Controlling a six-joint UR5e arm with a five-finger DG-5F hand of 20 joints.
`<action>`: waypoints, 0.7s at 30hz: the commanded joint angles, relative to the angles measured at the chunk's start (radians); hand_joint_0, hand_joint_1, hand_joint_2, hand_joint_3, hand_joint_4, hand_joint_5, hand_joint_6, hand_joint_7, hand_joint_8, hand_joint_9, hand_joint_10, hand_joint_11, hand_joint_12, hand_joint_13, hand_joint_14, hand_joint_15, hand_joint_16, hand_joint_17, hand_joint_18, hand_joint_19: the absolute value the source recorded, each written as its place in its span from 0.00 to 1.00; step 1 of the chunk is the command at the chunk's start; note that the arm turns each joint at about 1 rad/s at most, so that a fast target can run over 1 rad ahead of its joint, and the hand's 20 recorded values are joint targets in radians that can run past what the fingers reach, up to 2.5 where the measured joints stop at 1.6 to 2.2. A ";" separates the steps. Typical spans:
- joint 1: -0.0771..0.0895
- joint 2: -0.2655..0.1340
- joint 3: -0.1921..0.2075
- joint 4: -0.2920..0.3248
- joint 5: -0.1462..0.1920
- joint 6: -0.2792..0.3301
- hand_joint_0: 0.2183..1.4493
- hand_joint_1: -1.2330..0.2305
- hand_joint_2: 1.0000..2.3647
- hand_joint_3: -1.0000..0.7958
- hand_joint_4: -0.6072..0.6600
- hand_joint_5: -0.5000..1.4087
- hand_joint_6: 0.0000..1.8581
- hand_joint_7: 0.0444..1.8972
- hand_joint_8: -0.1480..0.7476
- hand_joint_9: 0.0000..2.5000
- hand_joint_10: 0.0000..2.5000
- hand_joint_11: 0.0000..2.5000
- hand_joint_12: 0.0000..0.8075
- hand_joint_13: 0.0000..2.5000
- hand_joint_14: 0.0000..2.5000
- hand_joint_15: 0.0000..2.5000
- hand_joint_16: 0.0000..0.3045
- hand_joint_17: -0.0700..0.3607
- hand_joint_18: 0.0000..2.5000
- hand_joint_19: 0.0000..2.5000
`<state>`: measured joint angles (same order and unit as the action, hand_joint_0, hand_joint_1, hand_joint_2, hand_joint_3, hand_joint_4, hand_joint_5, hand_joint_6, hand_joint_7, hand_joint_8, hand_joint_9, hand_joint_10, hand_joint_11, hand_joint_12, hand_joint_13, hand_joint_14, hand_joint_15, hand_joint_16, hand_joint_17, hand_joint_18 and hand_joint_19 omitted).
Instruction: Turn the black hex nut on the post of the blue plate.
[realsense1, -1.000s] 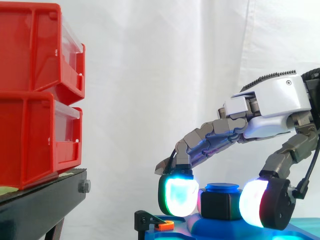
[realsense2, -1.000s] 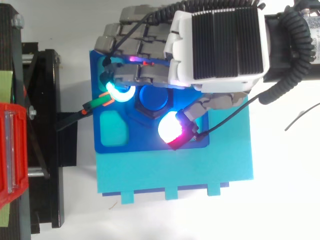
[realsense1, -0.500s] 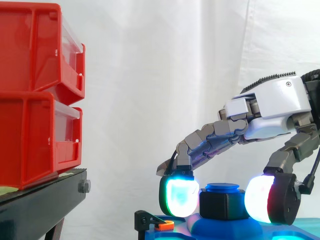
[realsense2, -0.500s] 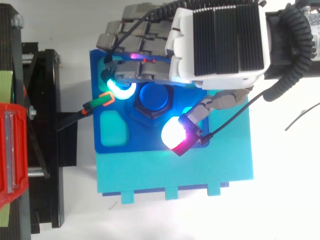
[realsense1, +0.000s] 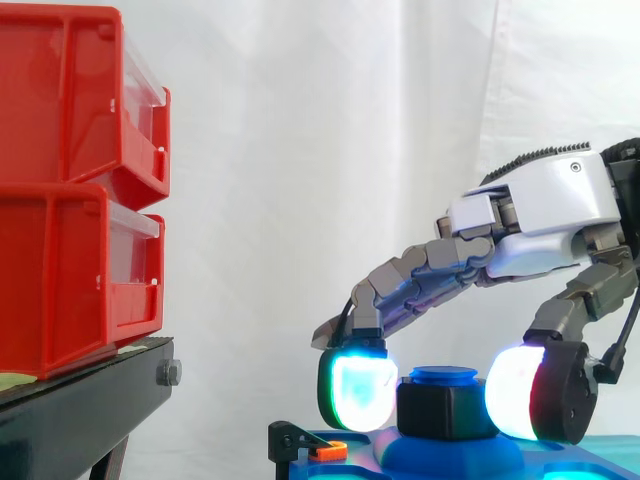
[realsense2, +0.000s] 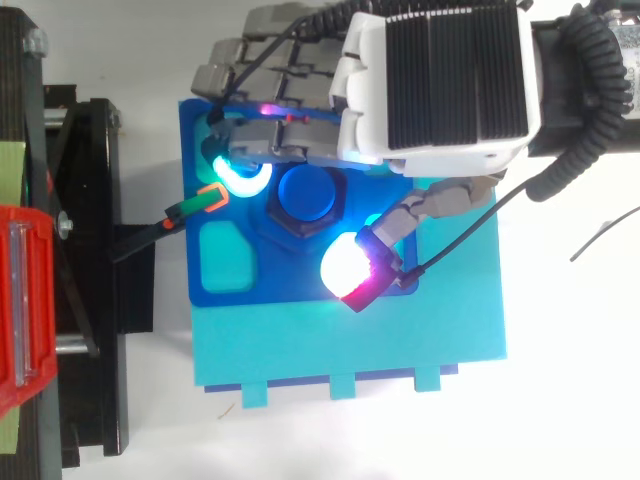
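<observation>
A black hex nut (realsense1: 440, 408) sits on a round-topped blue post (realsense2: 308, 193) that rises from about the middle of the blue plate (realsense2: 290, 287). The plate lies on a larger cyan board (realsense2: 400, 345), which rests on a white surface.

The robot's hand (realsense1: 550, 215) arches over the post from the right. Its fingers (realsense1: 356, 390) are curled down on the side of the nut facing the plate's left edge. The thumb (realsense1: 515, 393) comes down opposite, toward the plate's near right corner. Seen from the side, the glowing pads sit against two opposite sides of the nut, so the hand appears to be grasping it in a pinch.

Turning it well likely means keeping both pads squarely on opposing flats, low enough to hold the nut and not the post's cap. The twist should then run about the post's upright axis, so that neither pad rolls off a corner. Light, even squeeze should be enough, since a lopsided push could make the nut bind.

A small orange-and-black clamp (realsense2: 205, 200) holds the plate's left edge, just beside the fingers, and is best left undisturbed. Farther left, well apart, red bins (realsense1: 80, 190) stand on a black stand (realsense1: 85, 405) before a white curtain (realsense1: 320, 150).
</observation>
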<state>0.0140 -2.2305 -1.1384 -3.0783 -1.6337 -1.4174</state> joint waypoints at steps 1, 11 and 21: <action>0.000 0.000 0.000 0.000 0.000 0.000 0.11 0.44 0.00 0.28 0.72 0.15 0.27 0.53 0.52 0.11 0.00 0.00 0.57 0.13 0.00 0.01 0.23 0.53 0.13 0.04; 0.007 0.000 0.043 -0.014 0.005 0.000 0.10 0.48 0.00 0.28 0.72 0.15 0.27 0.51 0.52 0.11 0.00 0.00 0.57 0.12 0.00 0.01 0.24 0.54 0.13 0.04; 0.011 0.002 0.189 -0.126 0.002 0.002 0.11 0.53 0.00 0.28 0.71 0.15 0.27 0.49 0.52 0.10 0.00 0.00 0.57 0.11 0.00 0.01 0.24 0.54 0.12 0.04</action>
<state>0.0240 -2.2297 -0.9908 -3.1484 -1.6312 -1.4160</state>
